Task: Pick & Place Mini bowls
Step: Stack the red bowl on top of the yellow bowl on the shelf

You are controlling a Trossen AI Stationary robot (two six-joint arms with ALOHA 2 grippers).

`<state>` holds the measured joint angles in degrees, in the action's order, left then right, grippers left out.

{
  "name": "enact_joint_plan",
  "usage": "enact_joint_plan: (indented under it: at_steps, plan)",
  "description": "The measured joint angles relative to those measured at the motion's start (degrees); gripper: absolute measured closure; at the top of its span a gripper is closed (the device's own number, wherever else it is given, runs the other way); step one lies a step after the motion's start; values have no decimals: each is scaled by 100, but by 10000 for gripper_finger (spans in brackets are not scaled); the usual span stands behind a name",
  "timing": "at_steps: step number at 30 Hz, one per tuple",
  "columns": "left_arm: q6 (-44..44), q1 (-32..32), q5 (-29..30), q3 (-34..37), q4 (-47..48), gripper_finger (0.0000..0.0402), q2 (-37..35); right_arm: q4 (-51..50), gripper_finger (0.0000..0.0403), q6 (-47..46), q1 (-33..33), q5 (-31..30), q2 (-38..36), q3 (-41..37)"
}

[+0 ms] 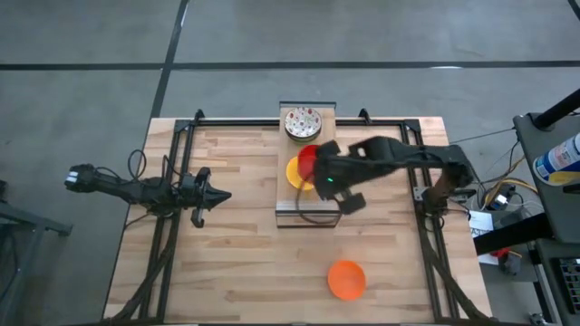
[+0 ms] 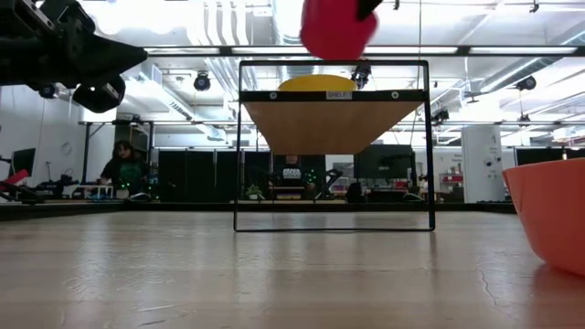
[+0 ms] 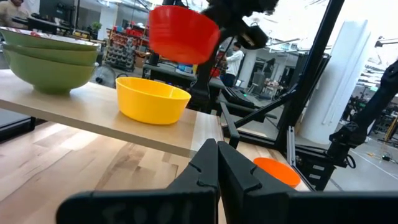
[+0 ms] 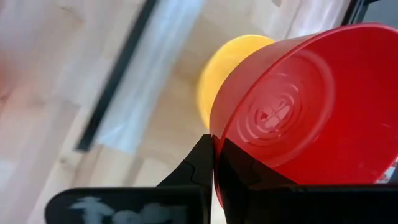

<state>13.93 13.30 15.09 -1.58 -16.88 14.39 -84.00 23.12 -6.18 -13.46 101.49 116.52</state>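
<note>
One red bowl (image 3: 183,34), tilted, in right claw (image 1: 319,168)

The red bowl (image 4: 298,112) looks like glossy, smooth plastic with moulded rings. The yellow bowl (image 3: 152,99) is shiny plastic too. The table (image 1: 227,263) is pale wood planks, matt.

The surface (image 1: 236,226) is seen from straight overhead in the high view and level from its edge in the low view. The red bowl (image 3: 182,34) is shared by both wrist views, closest in the right.
</note>
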Motion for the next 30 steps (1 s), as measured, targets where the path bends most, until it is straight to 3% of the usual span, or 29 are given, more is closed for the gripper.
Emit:
enact_joint_plan:
  at_steps: [6, 12, 30]
  plan:
    - [-2, 2, -1, 0, 2, 399, 0, -555, 394, 108, 315, 27, 845, 924]
    - [-2, 2, -1, 0, 4, 399, 0, -600, 394, 124, 350, 64, 1384, 1296]
    - [-4, 0, 0, 0, 2, 399, 0, -604, 394, -282, 361, 322, 1502, 1260]
